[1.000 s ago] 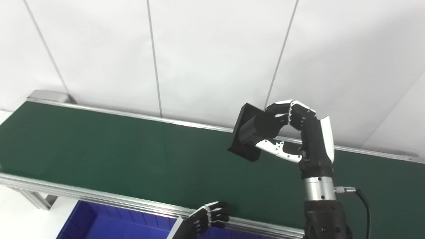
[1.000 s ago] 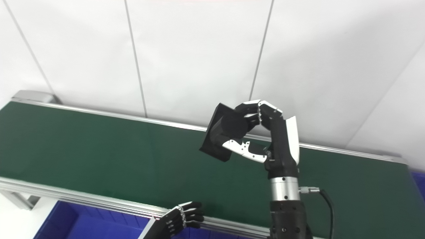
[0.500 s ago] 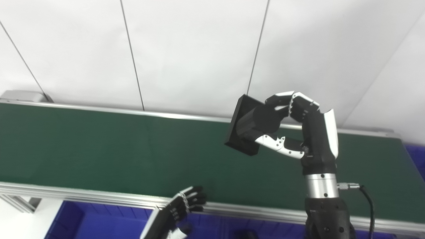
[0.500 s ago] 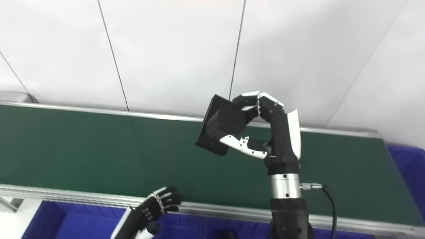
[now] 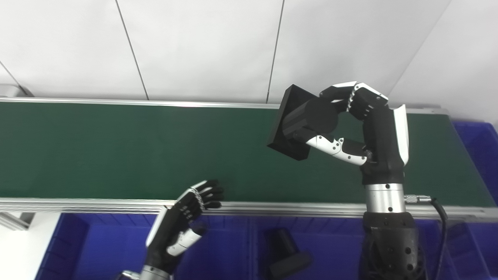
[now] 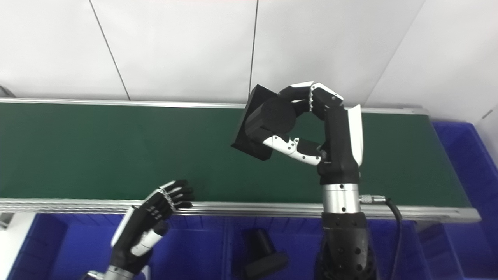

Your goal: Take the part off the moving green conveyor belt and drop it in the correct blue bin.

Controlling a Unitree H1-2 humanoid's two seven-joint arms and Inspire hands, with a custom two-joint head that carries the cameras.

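Right hand [image 5: 362, 128]: fingers and thumb clamped around the black cylinder-on-square-plate part [image 5: 299, 124], raised above the green conveyor belt [image 5: 116, 147].
Left hand [image 5: 183, 217]: empty, fingers loosely spread.

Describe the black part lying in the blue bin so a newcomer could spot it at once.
Start at the green belt that runs across the picture, then drop below its near metal rail to the row of blue bins. The part lies in the bin left of the right arm: a dark cylinder on a flat base. Unlike the similar part held above the belt by the right hand, it lies free.
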